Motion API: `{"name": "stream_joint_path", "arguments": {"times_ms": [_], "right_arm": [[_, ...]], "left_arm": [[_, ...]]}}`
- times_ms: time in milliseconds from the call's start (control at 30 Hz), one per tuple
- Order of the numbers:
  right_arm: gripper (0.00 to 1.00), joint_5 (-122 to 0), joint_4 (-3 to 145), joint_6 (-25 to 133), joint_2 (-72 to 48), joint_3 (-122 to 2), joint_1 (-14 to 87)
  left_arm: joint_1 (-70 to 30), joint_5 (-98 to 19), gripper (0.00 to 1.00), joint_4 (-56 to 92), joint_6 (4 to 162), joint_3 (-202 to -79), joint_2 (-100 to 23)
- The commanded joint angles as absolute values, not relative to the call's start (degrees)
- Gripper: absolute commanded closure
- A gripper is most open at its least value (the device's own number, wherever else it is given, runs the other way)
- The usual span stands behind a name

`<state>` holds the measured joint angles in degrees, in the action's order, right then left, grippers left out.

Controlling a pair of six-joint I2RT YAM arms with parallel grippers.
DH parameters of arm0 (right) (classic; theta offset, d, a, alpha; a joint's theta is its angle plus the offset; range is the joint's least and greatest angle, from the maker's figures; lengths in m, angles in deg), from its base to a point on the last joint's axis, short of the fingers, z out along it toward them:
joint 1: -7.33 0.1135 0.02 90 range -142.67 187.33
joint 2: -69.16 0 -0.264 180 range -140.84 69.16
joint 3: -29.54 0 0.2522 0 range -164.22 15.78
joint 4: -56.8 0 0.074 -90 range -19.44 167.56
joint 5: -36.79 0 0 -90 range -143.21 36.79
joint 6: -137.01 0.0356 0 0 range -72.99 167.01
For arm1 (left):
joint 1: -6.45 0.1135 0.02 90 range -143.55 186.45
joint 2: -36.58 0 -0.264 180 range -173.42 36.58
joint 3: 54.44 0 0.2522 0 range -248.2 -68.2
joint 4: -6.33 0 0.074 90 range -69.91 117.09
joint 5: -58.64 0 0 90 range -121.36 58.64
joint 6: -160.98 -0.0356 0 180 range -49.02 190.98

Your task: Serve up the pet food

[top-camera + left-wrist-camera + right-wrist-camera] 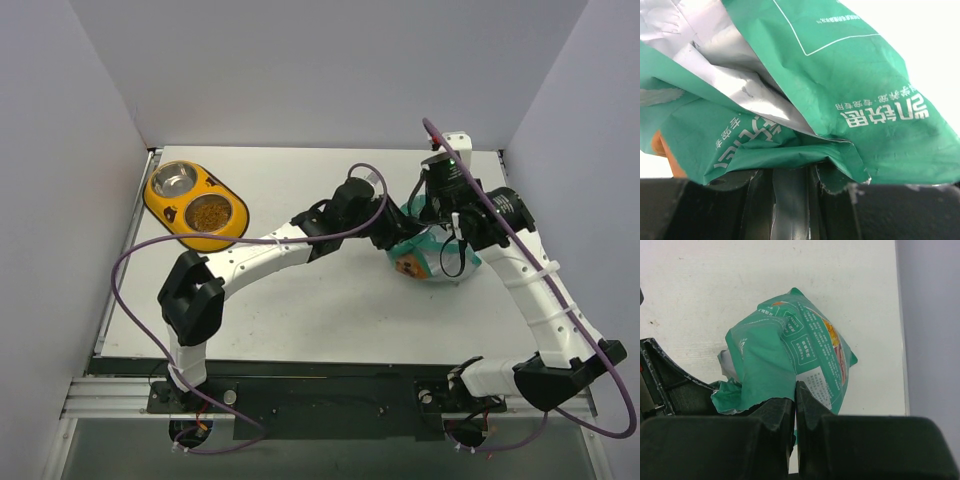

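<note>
Brown kibble (210,212) in yellow feeder (205,240) | teal pouch (790,350) crumpled | left end effector (790,175), right end effector (794,390) pinching pouch

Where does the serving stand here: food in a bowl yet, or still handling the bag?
Done: kibble fills one steel bowl of the yellow feeder; the far bowl looks empty. In hand: the left gripper and right gripper both pinch the teal pouch, apart from the feeder. Remaining: probably setting the pouch down or filling the second bowl; I cannot tell which.
</note>
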<state>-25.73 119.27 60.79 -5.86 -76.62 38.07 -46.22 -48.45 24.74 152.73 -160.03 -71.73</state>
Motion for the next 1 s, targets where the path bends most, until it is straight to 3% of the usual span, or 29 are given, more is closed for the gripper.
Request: {"name": "stream_joint_path", "arguments": {"times_ms": [0, 400, 733, 967], "right_arm": [[1.00, -24.5, 120.7, 63.1, -7.2, -80.9, 31.9], [1.00, -24.7, 121.5, 64.3, -11.1, -83.7, 25.8], [1.00, -22.7, 120.9, 63.3, -11.8, -83.6, 24.8], [1.00, -22.4, 120.6, 62.7, -11.5, -83.3, 24.7]], "left_arm": [[-44.4, -45.7, 1.00, 10.8, 151.8, -162.6, -66.5], [-43.6, -49.7, 1.00, 9.8, 157.4, -162.0, -64.1], [-42.2, -48.7, 1.00, 24.2, 158.5, -164.4, -60.3], [-41.8, -49.6, 1.00, 33.5, 159.5, -171.8, -64.2]]}}
